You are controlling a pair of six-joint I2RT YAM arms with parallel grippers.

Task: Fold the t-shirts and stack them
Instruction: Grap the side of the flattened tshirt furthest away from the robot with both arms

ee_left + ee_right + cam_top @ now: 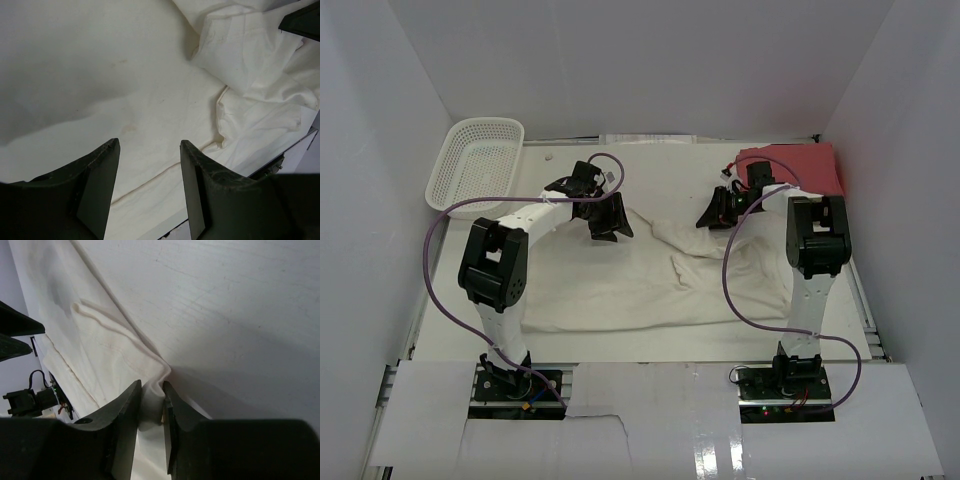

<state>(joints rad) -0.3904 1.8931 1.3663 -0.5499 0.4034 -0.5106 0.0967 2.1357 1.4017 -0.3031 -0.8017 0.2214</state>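
The cream-white t-shirt [620, 290] lies spread and rumpled across the middle of the table, with a bunched fold [250, 55] on its right side. The red t-shirt [800, 165] rests folded at the back right corner. My left gripper [610, 225] hovers open over the cream shirt's far left part, and nothing sits between its fingers [149, 145]. My right gripper [715, 215] is at the shirt's far right edge. In the right wrist view its jaws [151, 386] pinch a raised ridge of the cream cloth [110, 350].
A white plastic mesh basket [480, 160] stands at the back left corner. White walls close in the table on three sides. Bare table surface [225, 315] shows beyond the shirt's edge, and purple cables loop from both arms.
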